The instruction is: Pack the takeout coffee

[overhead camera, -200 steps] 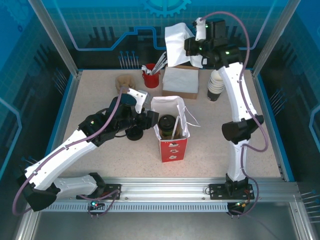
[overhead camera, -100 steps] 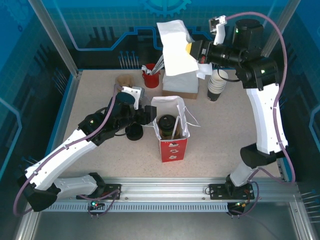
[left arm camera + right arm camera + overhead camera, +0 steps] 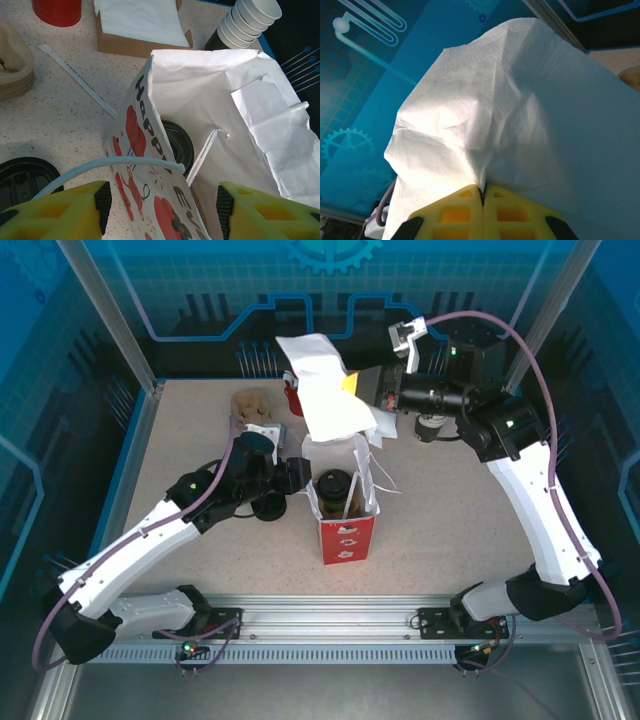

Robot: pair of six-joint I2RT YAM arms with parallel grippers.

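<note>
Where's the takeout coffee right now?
In the top view, the takeout coffee sits inside the open paper bag mid-table, right of the loose black lid.

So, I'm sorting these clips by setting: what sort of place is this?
Probably a robot test booth set up as a coffee takeaway counter: blue walls and a metal frame enclose a table holding a stack of paper cups, a paper bag and a box of napkins.

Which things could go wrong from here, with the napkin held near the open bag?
The napkin, pinched in the right gripper, is wide and loose; it may catch on the bag rim and fall outside. The left gripper straddles the bag's wall with open jaws; a push there might tip the bag and the coffee cup inside.
</note>
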